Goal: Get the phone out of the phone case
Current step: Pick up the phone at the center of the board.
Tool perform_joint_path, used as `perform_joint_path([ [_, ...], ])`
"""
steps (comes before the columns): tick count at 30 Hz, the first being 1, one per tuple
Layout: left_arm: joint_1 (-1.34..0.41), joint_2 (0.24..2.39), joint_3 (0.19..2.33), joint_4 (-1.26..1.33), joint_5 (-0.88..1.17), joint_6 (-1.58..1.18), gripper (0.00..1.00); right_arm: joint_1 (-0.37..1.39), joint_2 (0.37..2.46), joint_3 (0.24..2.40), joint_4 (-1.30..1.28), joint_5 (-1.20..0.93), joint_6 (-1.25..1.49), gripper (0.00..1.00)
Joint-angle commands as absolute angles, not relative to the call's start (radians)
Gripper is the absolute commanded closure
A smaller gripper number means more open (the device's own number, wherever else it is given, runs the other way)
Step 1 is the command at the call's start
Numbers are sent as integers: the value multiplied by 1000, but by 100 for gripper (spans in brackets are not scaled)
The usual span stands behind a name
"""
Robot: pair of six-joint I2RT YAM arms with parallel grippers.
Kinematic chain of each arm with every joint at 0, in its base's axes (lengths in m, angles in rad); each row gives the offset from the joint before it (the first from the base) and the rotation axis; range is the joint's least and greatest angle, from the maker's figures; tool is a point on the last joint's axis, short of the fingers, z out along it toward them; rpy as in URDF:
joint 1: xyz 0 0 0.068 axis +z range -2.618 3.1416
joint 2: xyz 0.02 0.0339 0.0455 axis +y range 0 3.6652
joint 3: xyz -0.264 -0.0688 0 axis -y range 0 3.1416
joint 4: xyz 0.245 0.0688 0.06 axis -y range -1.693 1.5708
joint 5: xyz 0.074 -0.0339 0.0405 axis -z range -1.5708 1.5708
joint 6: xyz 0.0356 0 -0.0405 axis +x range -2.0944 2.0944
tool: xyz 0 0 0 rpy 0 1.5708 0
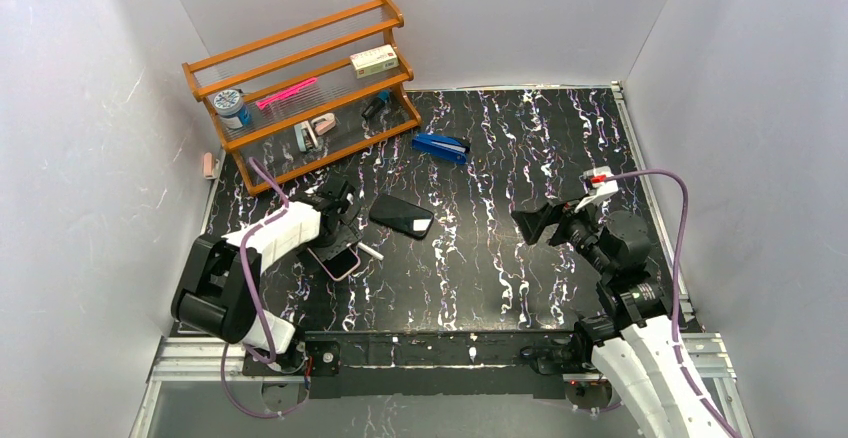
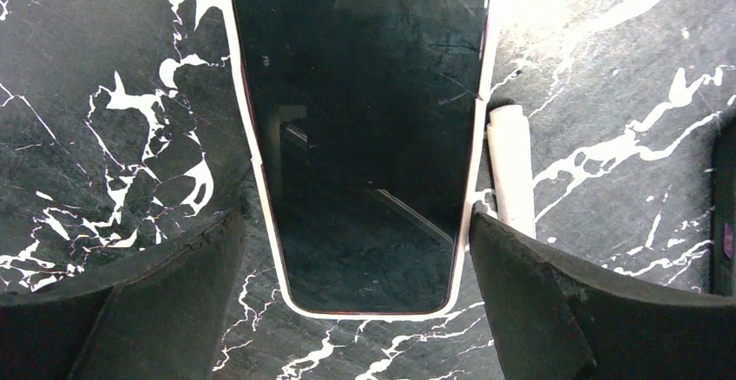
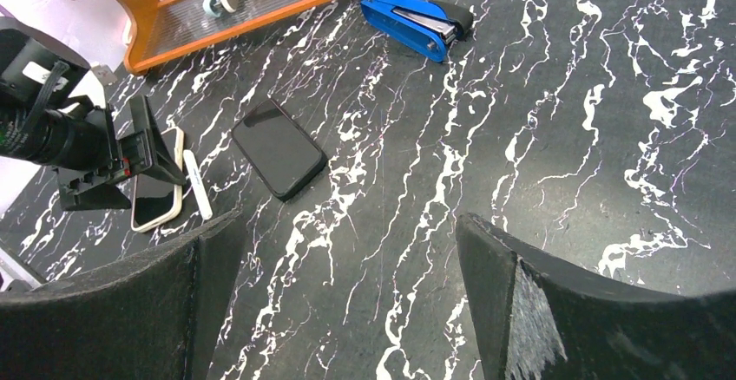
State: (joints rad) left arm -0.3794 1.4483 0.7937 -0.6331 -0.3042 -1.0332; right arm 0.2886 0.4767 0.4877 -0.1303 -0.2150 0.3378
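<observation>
Shelf (image 1: 335,155) of orange wood stands at the upper left of the top view, with a white box (image 1: 374,60) on an upper tier and a blue-and-white tub at the left of the same tier. Below it, at left centre, the left tool (image 2: 356,241) points down at the black, white-veined desk (image 1: 500,278). Its fingers (image 2: 147,302) are spread wide and grip nothing. In the left wrist view they sit at the bottom corners of the frame, one on each side of the near end of the case (image 1: 338,261), with a strip of desk showing between each finger and the case.

The case lies flat and has a pale rim. A glossy dark face fills that rim, and I cannot tell whether this is a phone's screen or the case's own back. A short white stick (image 1: 371,251) lies just beside the case's right edge.

Further right and a little higher in the top view, a black phone (image 1: 402,215) lies flat on the desk, near the case but clear of it. Above and to the right of it a blue stapler (image 1: 441,147) lies near the shelf's right end.

Right of centre, the right tool (image 1: 537,223) hangs above bare desk, well apart from both the case and the phone. Its two dark fingers (image 3: 121,311) are spread wide at the bottom of the right wrist view, with nothing between them.
</observation>
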Motion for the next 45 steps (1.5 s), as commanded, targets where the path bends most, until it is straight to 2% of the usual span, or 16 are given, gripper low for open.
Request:
perform_joint_path([
  [1, -383, 1471, 782, -655, -357, -1075, 2, 292, 459, 487, -78, -202, 338, 1],
  [14, -279, 1549, 769, -588, -364, -1010, 2, 291, 483, 497, -91, -208, 333, 1],
  [18, -278, 1567, 761, -567, -335, -991, 7, 292, 496, 496, -81, -254, 320, 1],
  [23, -279, 1532, 724, -530, -297, -968, 23, 292, 554, 500, -61, -365, 311, 1],
  [27, -277, 1460, 715, -524, -283, -938, 44, 296, 605, 464, 32, -454, 349, 1],
  [30, -277, 1375, 700, -508, -266, -921, 55, 318, 638, 410, 143, -494, 402, 1],
  [37, -273, 1126, 619, -376, -173, -898, 73, 504, 798, 366, 378, -430, 493, 1],
  [45, -271, 966, 589, -271, -51, -883, 85, 778, 1091, 430, 632, -268, 546, 1],
])
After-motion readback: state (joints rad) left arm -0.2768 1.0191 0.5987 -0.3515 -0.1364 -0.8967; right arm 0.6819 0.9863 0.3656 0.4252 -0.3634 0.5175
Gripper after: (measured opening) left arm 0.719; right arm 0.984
